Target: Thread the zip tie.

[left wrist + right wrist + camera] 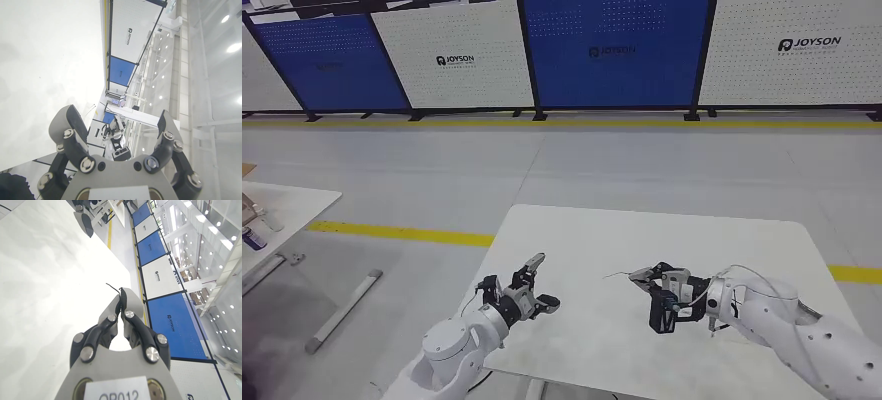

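- Toward the lower right of the top view, the right gripper hangs just above the white table, its fingers pressed together on the zip tie.
- In the right wrist view a short dark length of the strap sticks out past the closed fingertips, slightly curved. More of it lies pinched between the pads.
- I cannot tell whether the end that sticks out is the head or the tail.
- At the lower left of the top view, the left gripper has its fingers spread wide with nothing between them. It is also over the table, near that edge.
- The key relation is that the free end runs out from the right fingertips toward the left of the frame, roughly along the line between the two grippers.
- The left gripper lies on that same side, a little lower in the frame, with a clear gap of bare table between it and the strap's tip.
- As I judge it, the threading has not begun, since only one end is held.
- The next move likely calls for the open left gripper to close that gap and take the free end in line with its long axis. The strap is thin and springy, so it could flick aside.
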